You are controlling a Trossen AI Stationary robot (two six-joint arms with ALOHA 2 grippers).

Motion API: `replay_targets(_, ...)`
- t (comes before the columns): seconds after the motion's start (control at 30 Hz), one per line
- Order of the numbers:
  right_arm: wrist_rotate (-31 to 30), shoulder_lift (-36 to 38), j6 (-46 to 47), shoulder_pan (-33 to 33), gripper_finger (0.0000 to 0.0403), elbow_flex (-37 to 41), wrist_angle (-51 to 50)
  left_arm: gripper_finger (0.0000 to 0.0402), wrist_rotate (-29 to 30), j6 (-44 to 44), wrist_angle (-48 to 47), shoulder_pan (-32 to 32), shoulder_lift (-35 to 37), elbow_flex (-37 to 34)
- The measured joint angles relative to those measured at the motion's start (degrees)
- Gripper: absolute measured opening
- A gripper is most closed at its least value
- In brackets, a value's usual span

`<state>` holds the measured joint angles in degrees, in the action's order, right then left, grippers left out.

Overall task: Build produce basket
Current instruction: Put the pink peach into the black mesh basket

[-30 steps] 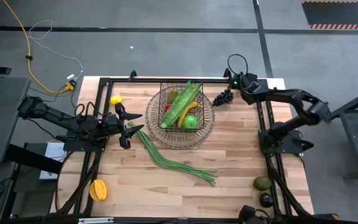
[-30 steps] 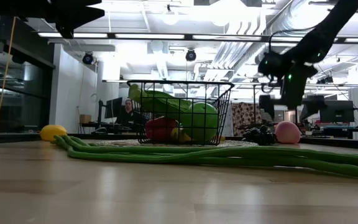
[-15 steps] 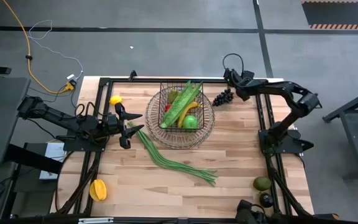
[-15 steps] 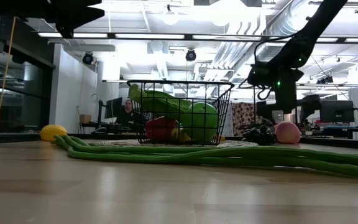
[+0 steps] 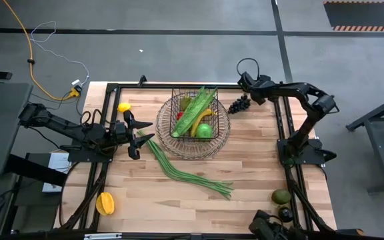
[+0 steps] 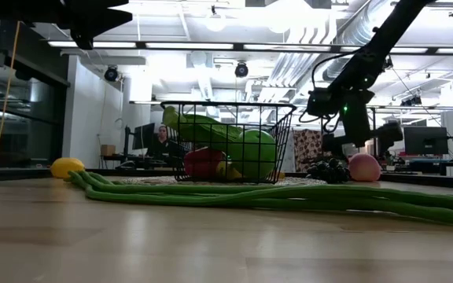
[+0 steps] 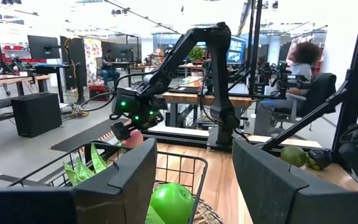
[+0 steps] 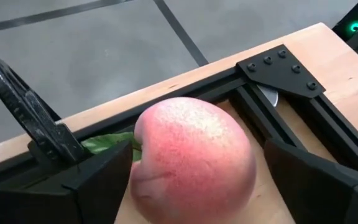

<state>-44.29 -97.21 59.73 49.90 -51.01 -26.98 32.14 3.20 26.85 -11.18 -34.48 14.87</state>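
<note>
Two arms in view, right gripper point(image 5: 245, 85) repositioned near the basket point(image 5: 193, 116).
Right gripper has swung closer to the basket's far right, above the grapes point(image 5: 239, 104), fingers spread either side of a pink peach point(image 8: 191, 158). Left gripper point(image 5: 141, 134), jaws half open, waits unchanged left of the basket, beside the long green beans point(image 5: 182, 171).

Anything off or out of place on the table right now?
Mostly the long green beans: they sprawl across the table in front of the basket instead of inside it. A long green vegetable also pokes out over the basket's rim. No spills or damage visible.
</note>
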Motion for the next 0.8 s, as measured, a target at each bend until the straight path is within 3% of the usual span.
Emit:
replay_targets(0.2,0.39,0.03,-0.32,0.34,0.0273,-0.03,-0.39,0.0200,0.00,0.00,0.00,-0.01,0.00,0.00)
replay_targets(0.37,0.75,0.05,-5.77,0.33,0.0201,0.00,-0.29,0.0200,0.00,0.00,0.00,-0.02,0.00,0.00)
replay_targets(0.6,-1.83,5.22,-17.61,-3.24,0.0198,0.11,-1.75,0.0200,0.00,0.00,0.00,0.00,0.00,0.00)
replay_targets(0.8,-5.77,16.30,-22.46,-13.90,0.0200,0.11,-6.53,0.0200,0.00,-0.02,0.00,0.00,0.00,0.00)
